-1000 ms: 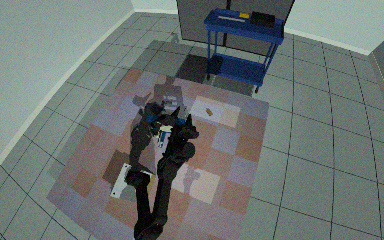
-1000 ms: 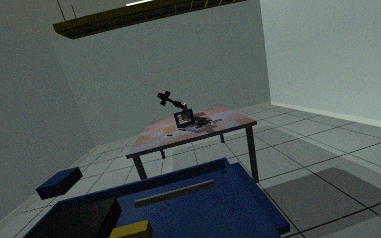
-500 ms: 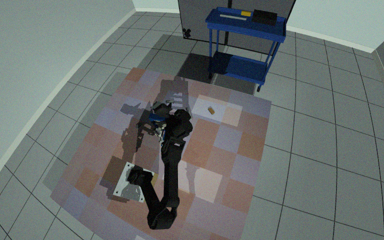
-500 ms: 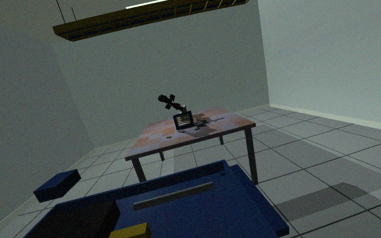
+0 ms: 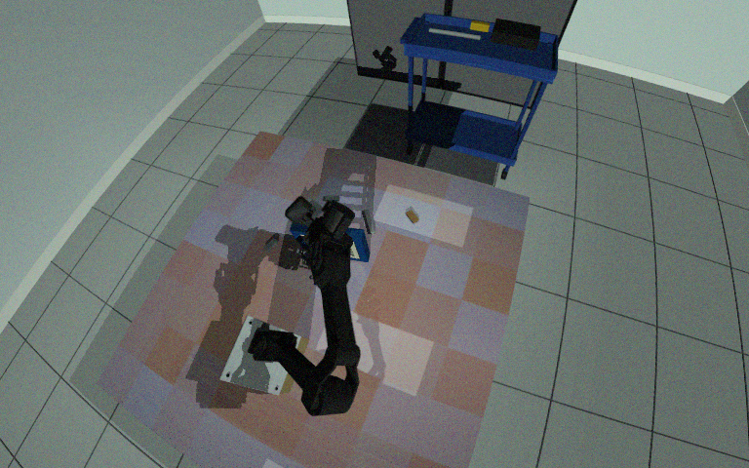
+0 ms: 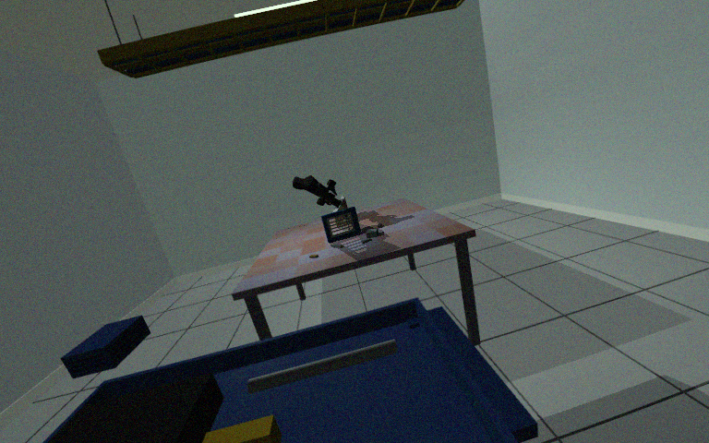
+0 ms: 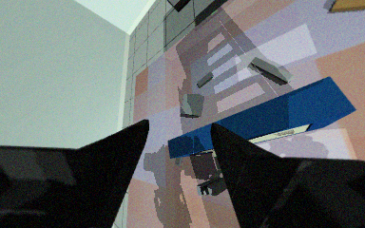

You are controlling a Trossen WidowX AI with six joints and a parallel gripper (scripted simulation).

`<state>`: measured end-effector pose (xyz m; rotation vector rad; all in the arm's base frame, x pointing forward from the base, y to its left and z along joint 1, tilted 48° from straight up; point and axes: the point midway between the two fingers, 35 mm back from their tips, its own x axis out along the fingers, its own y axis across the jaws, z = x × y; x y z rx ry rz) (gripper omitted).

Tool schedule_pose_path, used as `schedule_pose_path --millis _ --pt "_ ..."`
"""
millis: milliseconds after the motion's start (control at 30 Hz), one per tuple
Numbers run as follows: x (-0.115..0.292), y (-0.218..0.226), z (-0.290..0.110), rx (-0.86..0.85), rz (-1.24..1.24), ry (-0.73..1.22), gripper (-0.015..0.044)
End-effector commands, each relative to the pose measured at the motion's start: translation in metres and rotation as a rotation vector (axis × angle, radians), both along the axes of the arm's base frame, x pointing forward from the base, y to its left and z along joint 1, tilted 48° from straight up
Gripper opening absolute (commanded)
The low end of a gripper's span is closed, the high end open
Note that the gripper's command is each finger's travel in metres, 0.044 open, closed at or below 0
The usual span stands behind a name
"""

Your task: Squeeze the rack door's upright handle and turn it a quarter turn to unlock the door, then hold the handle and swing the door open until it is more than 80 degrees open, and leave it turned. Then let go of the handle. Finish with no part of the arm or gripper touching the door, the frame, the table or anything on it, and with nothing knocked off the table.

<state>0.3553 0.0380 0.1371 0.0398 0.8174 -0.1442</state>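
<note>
The rack's blue frame (image 5: 361, 241) (image 6: 326, 230) (image 7: 271, 114) stands upright on the patterned table (image 5: 402, 284) (image 6: 287, 246). Light slats show inside it in the exterior view. My gripper (image 5: 318, 215) (image 7: 180, 125) is open and empty, above the rack and pointing down toward it. In the wrist view its right fingertip overlaps the near edge of the blue frame, and its left fingertip is off the frame's left end. Dark small parts show below that end; I cannot tell whether they are the handle. How far the door stands open cannot be told.
A small yellow block (image 5: 412, 214) (image 6: 314, 256) (image 7: 354, 6) lies beyond the rack. A grey block (image 7: 192, 105) and a grey bar (image 7: 269, 71) lie near its far side. The arm stands on a pale plate (image 5: 239, 362). A blue cart (image 5: 471, 60) (image 6: 380, 389) is past the table.
</note>
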Motion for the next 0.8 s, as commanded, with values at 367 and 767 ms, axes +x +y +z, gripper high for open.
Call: schedule_pose_path --millis 367,767 --pt "-0.021 0.004 -0.057 -0.205 -0.081 0.361 0.0281" --pt "-0.044 0.002 -0.084 -0.446 -0.11 0.606 0.0281"
